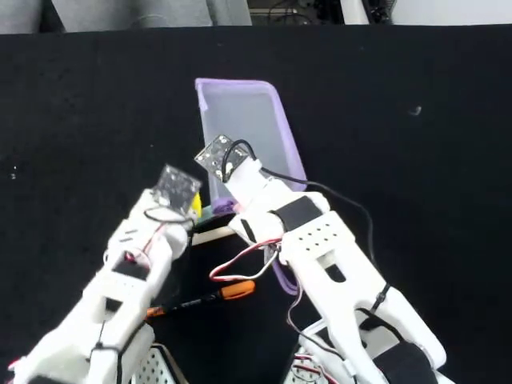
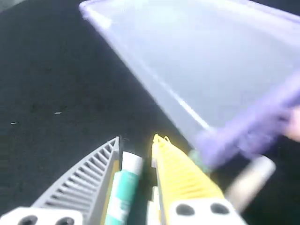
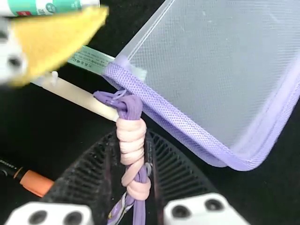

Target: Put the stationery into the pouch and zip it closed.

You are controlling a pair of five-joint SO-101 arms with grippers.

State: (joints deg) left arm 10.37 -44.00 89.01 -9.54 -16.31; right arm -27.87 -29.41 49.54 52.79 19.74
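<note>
Left gripper (image 2: 137, 143): we see its grey and yellow jaws part open and empty above a green stick (image 2: 123, 187) with a white end. Right gripper (image 3: 132, 140): the jaws are shut on the pink-and-purple cord (image 3: 133, 178) tied to the zip at the pouch's near corner.

The purple mesh pouch (image 1: 244, 128) lies flat near the middle of the table (image 1: 416, 200), its length running toward the far edge. A cream pen (image 3: 75, 93) rests just beside the corner that carries the cord. An orange pen (image 1: 224, 294) lies toward the near edge, between the two arms.

We judge the step in hand to be loading the green stick. To do it well, we would have the right gripper hold the cord taut so the mouth gapes. The stick should go in end-first, low and along the pouch's length. It should be let go only once most of it is inside. A steep entry could snag the mesh.
</note>
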